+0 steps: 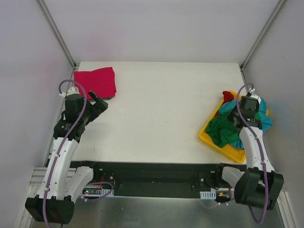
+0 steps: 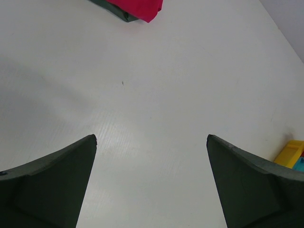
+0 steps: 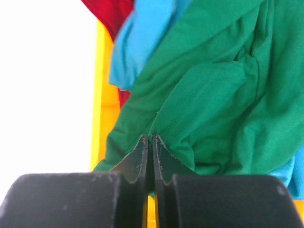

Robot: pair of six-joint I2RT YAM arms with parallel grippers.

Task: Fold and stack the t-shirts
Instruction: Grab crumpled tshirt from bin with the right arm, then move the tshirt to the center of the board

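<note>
Right gripper (image 3: 150, 142) jaws pressed together, looks like pinching a fold of the green shirt (image 3: 213, 95) right at the tips. The rest bunches ahead of them, no clear long axis, heaped with blue shirt (image 3: 142, 42) and red shirt (image 3: 111, 12) in the yellow bin (image 3: 99, 95). Left gripper (image 2: 151, 142) spread wide, holding nothing, pink shirt (image 2: 137, 8) well ahead. Right arm is the nearer one to the heap.

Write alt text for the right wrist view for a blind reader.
The right gripper is shut on a fold of the green tee. The tee lies crumpled in a yellow bin, with a blue tee and a red tee. White table shows at left.
</note>
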